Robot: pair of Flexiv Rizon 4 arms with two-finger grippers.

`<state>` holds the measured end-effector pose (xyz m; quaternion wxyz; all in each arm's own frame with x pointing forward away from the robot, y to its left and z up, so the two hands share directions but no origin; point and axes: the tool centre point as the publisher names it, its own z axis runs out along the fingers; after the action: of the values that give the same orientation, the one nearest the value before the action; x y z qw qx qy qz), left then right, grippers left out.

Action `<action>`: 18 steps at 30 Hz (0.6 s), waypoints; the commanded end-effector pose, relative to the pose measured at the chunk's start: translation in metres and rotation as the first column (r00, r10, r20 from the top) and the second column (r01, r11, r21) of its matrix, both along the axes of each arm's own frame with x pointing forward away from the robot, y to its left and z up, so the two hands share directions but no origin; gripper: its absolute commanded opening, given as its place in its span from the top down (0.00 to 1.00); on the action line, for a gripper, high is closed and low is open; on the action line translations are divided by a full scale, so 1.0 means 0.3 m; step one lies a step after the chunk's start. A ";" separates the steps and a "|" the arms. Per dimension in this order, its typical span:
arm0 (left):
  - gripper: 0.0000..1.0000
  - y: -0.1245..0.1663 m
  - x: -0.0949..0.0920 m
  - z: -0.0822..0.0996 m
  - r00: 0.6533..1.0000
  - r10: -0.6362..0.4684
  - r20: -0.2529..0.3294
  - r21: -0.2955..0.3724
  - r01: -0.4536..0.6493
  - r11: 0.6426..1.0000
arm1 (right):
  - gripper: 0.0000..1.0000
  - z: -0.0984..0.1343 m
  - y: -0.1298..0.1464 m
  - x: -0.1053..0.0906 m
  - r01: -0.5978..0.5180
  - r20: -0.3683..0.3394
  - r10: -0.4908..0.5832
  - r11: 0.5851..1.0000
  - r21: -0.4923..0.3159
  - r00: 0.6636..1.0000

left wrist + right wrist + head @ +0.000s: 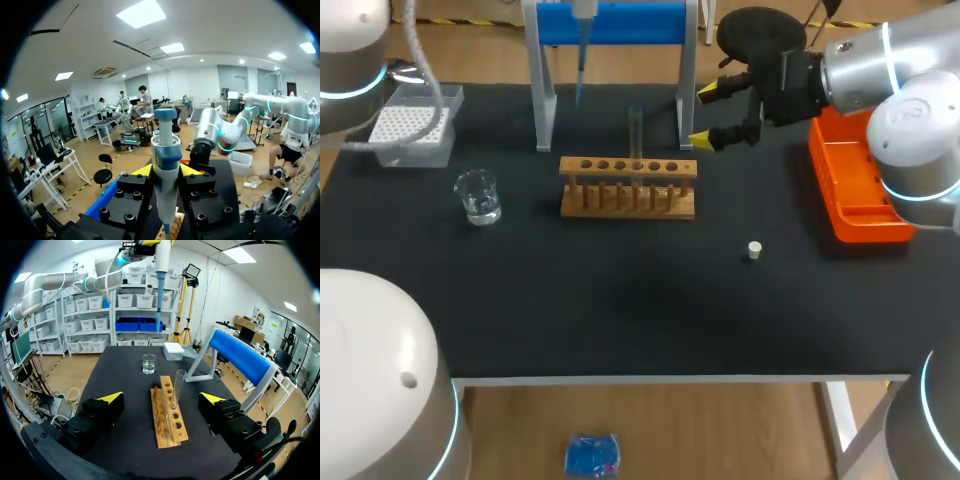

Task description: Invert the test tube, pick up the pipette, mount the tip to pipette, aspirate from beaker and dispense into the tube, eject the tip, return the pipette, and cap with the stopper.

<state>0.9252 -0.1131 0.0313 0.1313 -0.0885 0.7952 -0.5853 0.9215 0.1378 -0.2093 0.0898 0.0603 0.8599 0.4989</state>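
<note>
Your black table (620,300) has the white stopper (753,250) nearest you, standing alone. Beyond it the wooden rack (628,186) holds the test tube (636,130) upright, with the beaker (478,195) well to its left. Your right gripper (708,116) hangs just right of the tube, fingers wide apart. Farthest back, your left gripper (165,172) is clamped on the pipette (166,150), by the blue stand (610,22).

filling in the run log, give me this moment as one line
left gripper: shut on pipette, held aloft | right gripper: open, near rack | test tube: upright in rack | stopper: on table
</note>
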 end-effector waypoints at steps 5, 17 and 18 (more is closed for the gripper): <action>1.00 0.200 -0.160 -0.134 0.999 -0.011 -0.030 -0.064 0.009 0.998 | 0.00 -0.002 0.000 -0.001 0.001 0.001 -0.001 1.000 0.000 1.000; 1.00 0.153 -0.281 -0.301 0.998 0.006 -0.066 -0.135 -0.015 0.991 | 0.00 -0.002 0.000 -0.001 0.001 0.001 -0.001 1.000 0.000 1.000; 1.00 0.143 -0.286 -0.309 0.998 0.005 -0.066 -0.135 -0.014 0.991 | 0.00 -0.002 0.000 -0.001 0.001 0.001 -0.001 1.000 0.000 1.000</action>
<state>0.8483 -0.0642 -0.0537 0.0881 -0.1138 0.7709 -0.6205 0.9216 0.1379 -0.2095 0.0899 0.0605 0.8598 0.4990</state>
